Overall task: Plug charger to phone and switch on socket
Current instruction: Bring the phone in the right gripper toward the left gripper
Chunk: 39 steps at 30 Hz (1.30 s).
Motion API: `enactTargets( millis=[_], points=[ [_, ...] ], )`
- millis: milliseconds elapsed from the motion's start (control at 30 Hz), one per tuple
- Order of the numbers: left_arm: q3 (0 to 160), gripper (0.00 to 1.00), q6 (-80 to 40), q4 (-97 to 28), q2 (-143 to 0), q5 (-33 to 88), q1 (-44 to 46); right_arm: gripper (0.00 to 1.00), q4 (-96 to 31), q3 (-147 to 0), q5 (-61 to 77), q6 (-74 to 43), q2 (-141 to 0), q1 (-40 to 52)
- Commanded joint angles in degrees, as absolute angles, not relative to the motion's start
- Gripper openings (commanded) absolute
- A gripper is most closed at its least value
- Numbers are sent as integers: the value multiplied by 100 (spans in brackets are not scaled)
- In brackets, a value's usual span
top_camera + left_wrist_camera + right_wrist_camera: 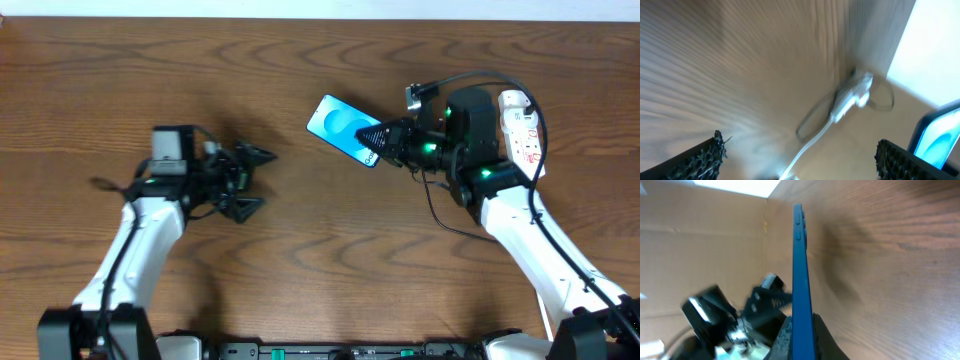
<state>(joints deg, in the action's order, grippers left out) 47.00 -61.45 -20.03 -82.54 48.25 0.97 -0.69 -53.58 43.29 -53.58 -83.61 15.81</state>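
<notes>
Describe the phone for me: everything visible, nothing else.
The phone is a slim rectangular slab with a bright blue screen bearing a round pattern. It faces up and sits diagonally, right of centre over the table. The right wrist view shows it edge-on: a thin blue side with small buttons. The right gripper is shut on its lower right end, clamping front and back. It seems held well above the wood, casting a shadow.

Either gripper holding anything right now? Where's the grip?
The right gripper is shut on the phone, pinching one short end, screen and back between its fingers. The left gripper is open and holds nothing.
</notes>
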Motion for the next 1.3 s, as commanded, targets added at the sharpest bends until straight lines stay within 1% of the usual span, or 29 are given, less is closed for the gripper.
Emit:
enactTargets(
  millis=[0, 100, 233, 400, 433, 467, 633, 700, 767, 800, 1100, 1200, 1267],
  points=[
    [4705, 96, -6069, -1846, -8425, 5658, 429, 1, 414, -4991, 3865, -6844, -8252, 1610],
    [4705, 96, -6069, -1752, -8407, 5690, 486, 1, 432, -4775, 3216, -7780, -8252, 1706],
    [4705, 96, -6128, -1262, -8377, 5808, 484, 1, 434, -4635, 2869, -8772, -8252, 1940],
    [4705, 96, -6401, -622, -8368, 5806, 486, 1, 760, -4635, 2858, -9430, -8252, 2307],
    [4705, 95, -6425, -556, -8368, 5806, 486, 1, 851, -4635, 2856, -9557, -8252, 2377],
    [4705, 91, -6431, -482, -8368, 5806, 486, 1, 963, -4635, 2853, -9758, -8252, 2473],
    [4705, 89, -6757, -340, -8368, 5800, 484, 1, 1009, -4635, 2545, -10659, -8252, 2847],
    [4705, 88, -6923, -233, -8368, 5784, 486, 1, 1011, -4635, 2495, -10877, -8252, 2991],
    [4705, 80, -7026, -93, -8368, 5787, 486, 1, 1011, -4635, 2497, -11063, -8252, 3124],
    [4705, 79, -7078, -32, -8368, 5787, 486, 1, 1011, -4635, 2497, -11126, -8252, 3183],
    [4705, 78, -7284, 364, -8368, 5774, 484, 1, 1111, -4635, 2359, -11511, -8252, 3577],
    [4705, 70, -7535, 392, -8368, 5723, 484, 1, 1240, -4635, 2213, -11524, -8252, 3719],
    [4705, 67, -7629, 416, -8368, 5699, 484, 1, 1267, -4635, 2047, -11524, -8252, 3798]
  ],
)
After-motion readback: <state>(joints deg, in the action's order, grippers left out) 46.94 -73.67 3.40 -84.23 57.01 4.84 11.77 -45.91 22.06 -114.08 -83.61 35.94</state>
